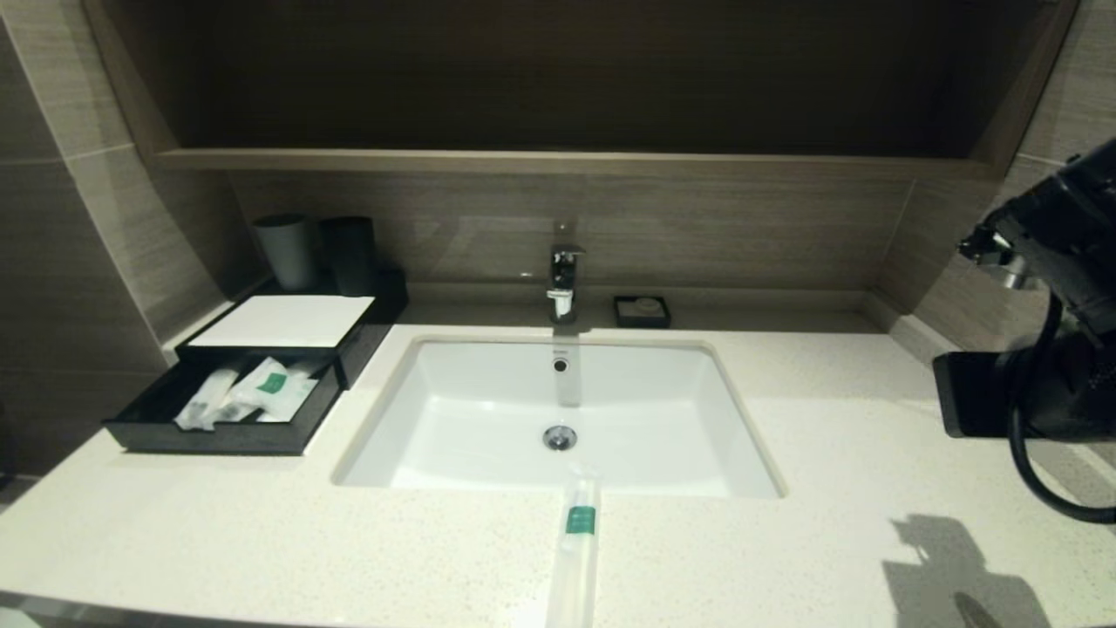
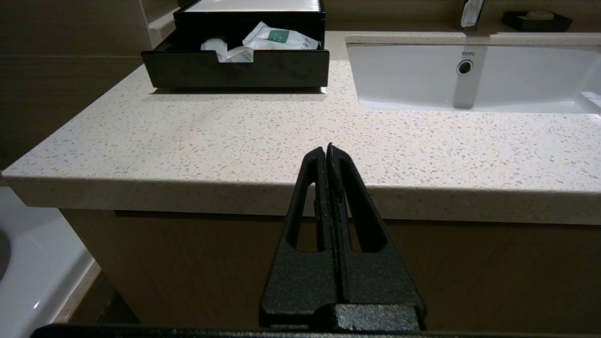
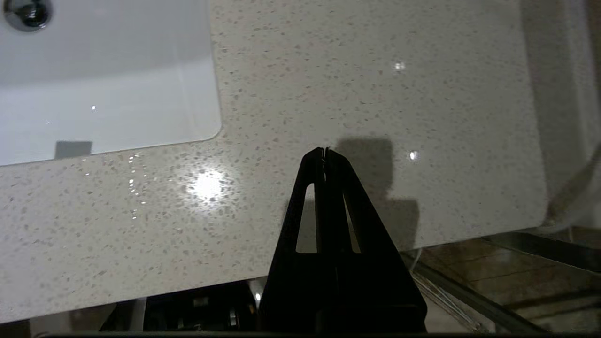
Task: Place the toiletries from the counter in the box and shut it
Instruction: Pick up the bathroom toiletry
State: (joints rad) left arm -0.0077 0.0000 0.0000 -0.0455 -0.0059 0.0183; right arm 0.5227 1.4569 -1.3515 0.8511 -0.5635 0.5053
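Mostly done, by the look of it, though not finished. Lying in the pulled-out drawer [image 1: 228, 403] of the box [image 1: 288, 321] at the left of the head view: several sachets [image 1: 248, 394], one flat one showing its green label, the narrower ones bunched beside it — exact count hard to tell from here. Left on the counter [image 1: 828, 453]: one long sachet [image 1: 577, 549], at the lower centre of the head view, just below the front rim of the sink [image 1: 558, 410] and running off the bottom edge of the frame. Long axis nearly vertical in that picture, tipped slightly so the upper end leans right; upper end overlapping the basin's front lip, green band near that end, lower end cut off by the frame. Still to do, then: lift this last sachet, carry it across to the drawer, push the drawer shut. Right gripper [image 3: 325, 151] poised over bare counter to the right of the basin, fingers pressed together on nothing — well apart from the sachet. Left gripper [image 2: 327, 148] parked low in front of the counter edge, fingers likewise together and empty.
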